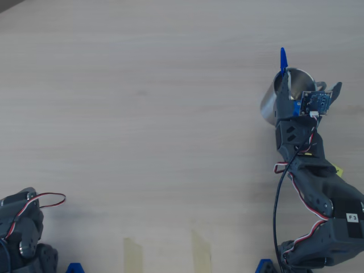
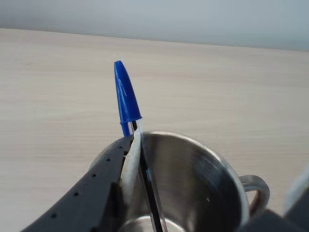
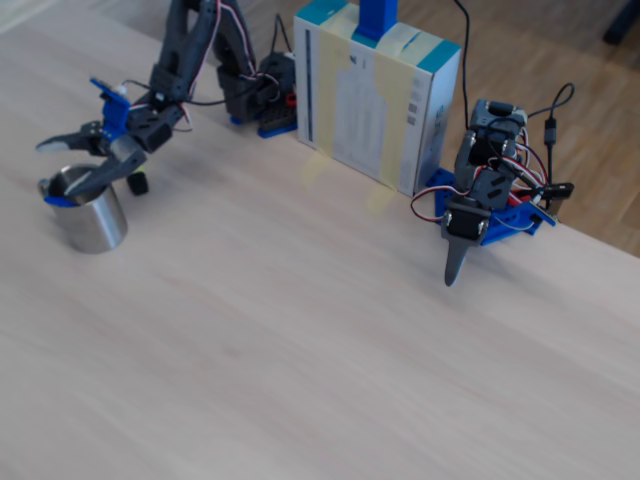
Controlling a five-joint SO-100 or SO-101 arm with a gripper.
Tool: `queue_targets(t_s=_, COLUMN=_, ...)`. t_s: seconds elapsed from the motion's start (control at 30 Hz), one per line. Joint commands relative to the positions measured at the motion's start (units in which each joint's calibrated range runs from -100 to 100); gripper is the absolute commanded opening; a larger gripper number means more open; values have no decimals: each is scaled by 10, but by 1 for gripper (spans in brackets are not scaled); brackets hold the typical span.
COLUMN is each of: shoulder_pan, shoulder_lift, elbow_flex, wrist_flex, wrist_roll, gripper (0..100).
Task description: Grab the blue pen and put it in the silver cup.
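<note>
The silver cup (image 1: 269, 104) stands at the right of the table in the overhead view. The blue pen (image 1: 283, 59) stands inside it, blue cap up, leaning on the rim. In the wrist view the pen (image 2: 126, 94) runs down into the cup (image 2: 193, 164) and rests against my left finger's white pad (image 2: 130, 164). My gripper (image 1: 310, 81) hangs over the cup with jaws spread, open; the other finger sits at the lower right of the wrist view. The fixed view shows the cup (image 3: 92, 222) at far left under the gripper (image 3: 60, 168).
A second arm (image 3: 480, 205) rests at the table's far edge, also seen at lower left in the overhead view (image 1: 23, 233). A white and teal box (image 3: 380, 90) stands behind. Two tape strips (image 1: 133, 253) lie near the overhead view's bottom edge.
</note>
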Motion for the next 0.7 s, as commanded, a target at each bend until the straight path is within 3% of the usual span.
queue_targets(t_s=0.0, shoulder_pan=0, shoulder_lift=-28, elbow_flex=-2, wrist_flex=2, wrist_roll=-4, gripper=48)
queue_targets(t_s=0.67, shoulder_pan=-8, shoulder_lift=-72, elbow_flex=16, wrist_flex=9, wrist_roll=-4, gripper=48)
